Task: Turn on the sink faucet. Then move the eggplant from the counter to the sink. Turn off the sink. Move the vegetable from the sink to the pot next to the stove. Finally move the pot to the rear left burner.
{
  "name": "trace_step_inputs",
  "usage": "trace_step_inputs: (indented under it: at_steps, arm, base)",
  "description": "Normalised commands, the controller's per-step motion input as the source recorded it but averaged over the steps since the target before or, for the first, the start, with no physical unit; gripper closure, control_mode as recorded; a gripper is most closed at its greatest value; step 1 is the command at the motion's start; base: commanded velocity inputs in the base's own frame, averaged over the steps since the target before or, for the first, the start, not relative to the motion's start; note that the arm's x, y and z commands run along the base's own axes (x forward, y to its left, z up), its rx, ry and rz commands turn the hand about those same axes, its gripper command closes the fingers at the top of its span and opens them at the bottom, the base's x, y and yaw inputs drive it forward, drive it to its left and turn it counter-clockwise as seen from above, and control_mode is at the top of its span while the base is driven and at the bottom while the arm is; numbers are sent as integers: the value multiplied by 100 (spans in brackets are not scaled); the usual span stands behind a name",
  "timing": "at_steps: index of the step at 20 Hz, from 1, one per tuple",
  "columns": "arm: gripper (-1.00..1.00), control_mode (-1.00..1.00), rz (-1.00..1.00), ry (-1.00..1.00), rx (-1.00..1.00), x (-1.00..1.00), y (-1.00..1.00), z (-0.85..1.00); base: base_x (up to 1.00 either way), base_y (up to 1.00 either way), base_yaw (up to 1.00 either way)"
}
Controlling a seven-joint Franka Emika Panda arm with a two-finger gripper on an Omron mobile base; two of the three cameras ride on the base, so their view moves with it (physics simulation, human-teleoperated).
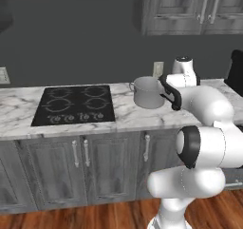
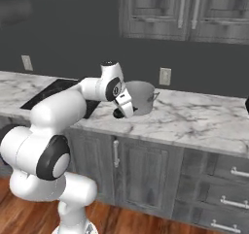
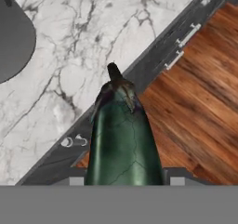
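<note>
- Hand view: eggplant [image 3: 123,139] clamped between the gripper [image 3: 123,179] jaws, dark green body rising from the bottom edge, stem end pointing away from the hand.
- Same view: stem tip over the front edge of the marble counter [image 3: 83,46]; wooden floor [image 3: 200,102] and cabinet drawer handles [image 3: 188,35] beyond that edge.
- Same view: grey pot [image 3: 14,37] at the upper left, well apart from the eggplant.
- Right base view: gripper [image 2: 118,113] just in front of the pot [image 2: 141,97], low over the counter [image 2: 194,116], dark eggplant end [image 2: 118,113] visible at the fingertips.
- Right base view: pot standing upright on the counter, right of the stove [image 2: 53,94], below a wall outlet [image 2: 165,76].
- Left base view: pot [image 1: 146,92] upright on the counter [image 1: 19,109], just right of the stove [image 1: 76,104]; all four burners bare.
- Left base view: arm [image 1: 204,104] bent across the counter to the right of the pot, wrist beside the pot wall; fingertips hidden behind the arm from this side.
- Left base view: cabinet doors [image 1: 80,171] below the counter, upper cabinets [image 1: 190,9] on the wall above the pot.
- Contact between eggplant and pot: none seen; eggplant outside the pot, near its front side.
</note>
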Motion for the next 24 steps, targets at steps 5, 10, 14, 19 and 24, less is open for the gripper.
trace_step_inputs:
  at_steps: [5,10,14,19,24]
  arm:
    - [100,100,0,0,0,0,0,0]
    - [100,100,0,0,0,0,0,0]
    - [100,100,0,0,0,0,0,0]
    - [100,100,0,0,0,0,0,0]
    - [100,100,0,0,0,0,0,0]
  base:
    - [49,57,-1]
    - [54,68,-3]
    - [61,46,-6]
    - [58,35,-6]
    - [49,14,-11]
